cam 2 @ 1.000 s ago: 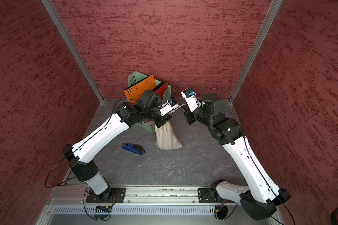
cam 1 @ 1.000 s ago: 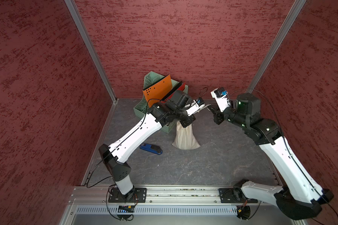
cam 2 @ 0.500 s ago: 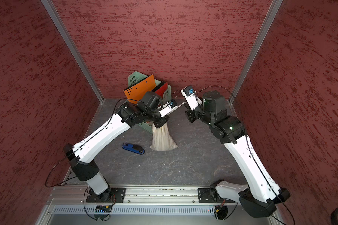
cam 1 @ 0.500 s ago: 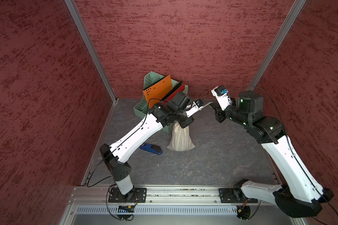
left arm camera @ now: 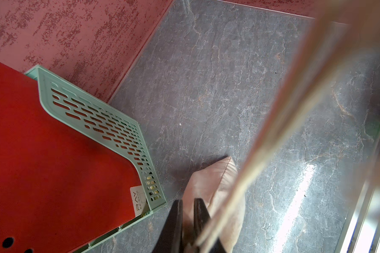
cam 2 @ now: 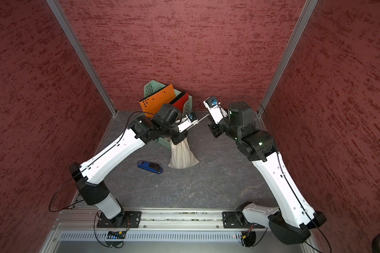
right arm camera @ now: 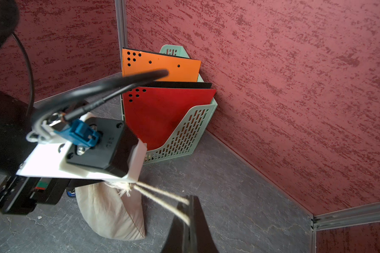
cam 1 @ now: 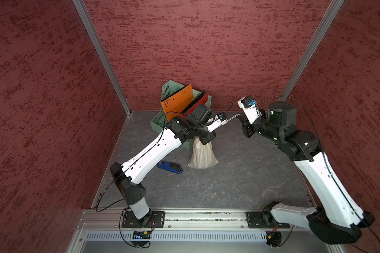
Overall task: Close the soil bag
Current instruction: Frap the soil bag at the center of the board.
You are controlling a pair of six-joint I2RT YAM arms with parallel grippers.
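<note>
**Item:** soil bag (cam 1: 203, 156), cream cloth, standing on the table (cam 1: 228, 188) just beside the green file rack (cam 1: 157, 122), having slid slightly towards it.
**Neck:** gathered.
**Cord** (right arm camera: 162, 194): running taut to the right gripper (right arm camera: 187, 210), whose fingers are clamping it.
**Left gripper** (left arm camera: 188, 200): fingers easing slightly apart astride the neck; grip on the cloth not determinable.
**Status:** closing appears to be nearing completion.
</note>
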